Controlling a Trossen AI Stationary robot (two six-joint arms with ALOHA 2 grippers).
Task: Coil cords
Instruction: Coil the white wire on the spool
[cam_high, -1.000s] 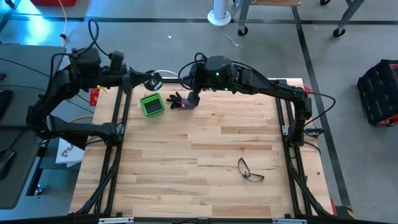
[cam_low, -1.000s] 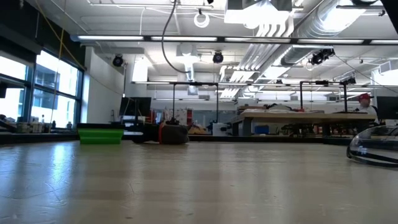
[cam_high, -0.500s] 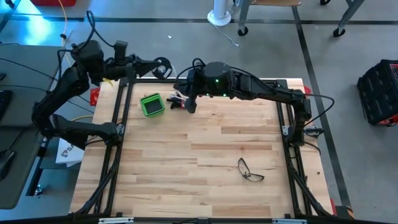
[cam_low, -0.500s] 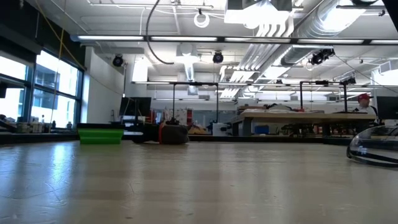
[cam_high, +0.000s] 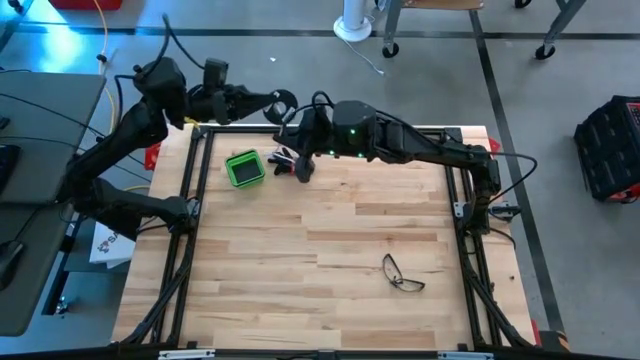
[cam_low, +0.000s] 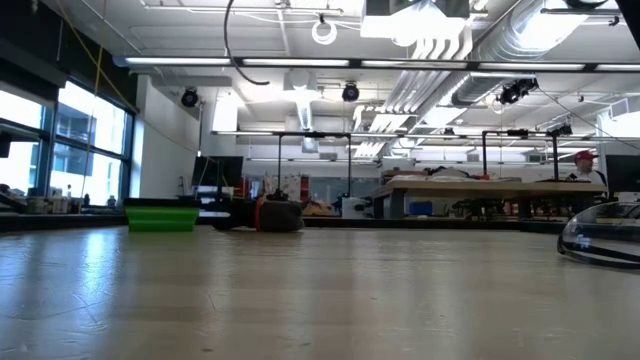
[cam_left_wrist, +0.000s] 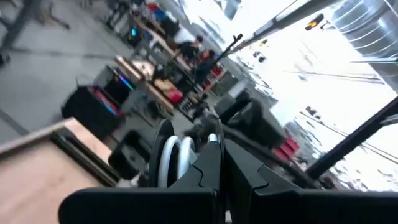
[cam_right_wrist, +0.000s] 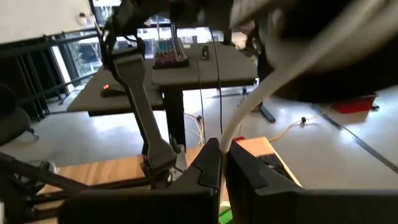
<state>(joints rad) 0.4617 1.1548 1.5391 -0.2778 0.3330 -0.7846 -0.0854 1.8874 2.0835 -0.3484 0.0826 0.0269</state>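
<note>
Cord (cam_right_wrist: 249, 106), thin and white, clamped in right gripper (cam_high: 303, 168) jaws; left gripper (cam_high: 270, 101) jaws grip round black reel (cam_high: 285, 103).

White cord (cam_right_wrist: 249, 112), black reel (cam_high: 284, 102), both aloft.

The cord (cam_right_wrist: 249, 109) was white, the reel (cam_high: 284, 101) black, the small box (cam_high: 243, 168) bright green, the table (cam_high: 330, 250) pale wood.
</note>
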